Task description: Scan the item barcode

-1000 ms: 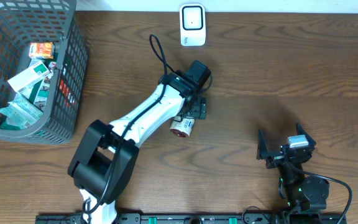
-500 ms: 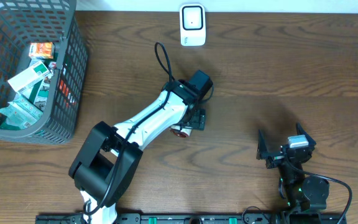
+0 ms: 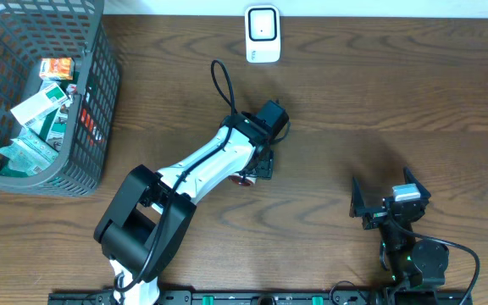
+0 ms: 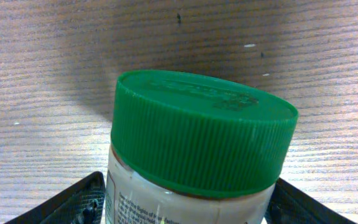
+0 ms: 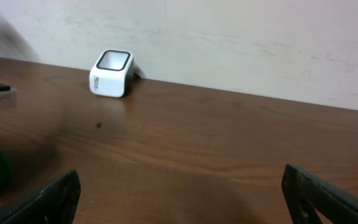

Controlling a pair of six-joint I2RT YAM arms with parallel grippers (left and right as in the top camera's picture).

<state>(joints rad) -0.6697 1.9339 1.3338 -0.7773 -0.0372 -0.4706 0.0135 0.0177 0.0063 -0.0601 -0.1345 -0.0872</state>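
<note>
The item is a jar with a ribbed green lid [image 4: 197,143] and a pale printed label, lying on the wooden table. In the overhead view only its red and white end [image 3: 244,179] shows beneath the left arm. My left gripper [image 4: 188,199] straddles it just below the lid, and its black fingers [image 4: 73,202] press against both sides of the jar. No barcode shows. The white barcode scanner [image 3: 262,34] stands at the table's far edge, also in the right wrist view [image 5: 111,73]. My right gripper [image 3: 388,203] rests open near the front right, holding nothing [image 5: 179,193].
A dark mesh basket [image 3: 91,110] with several boxed goods stands at the far left. The left arm's black cable [image 3: 220,80] loops over the table between the jar and the scanner. A pale wall runs behind the table.
My left gripper has come down and slid toward the front over the jar, covering most of it from above, and its jaws have narrowed onto the jar. The right arm is unmoved.
</note>
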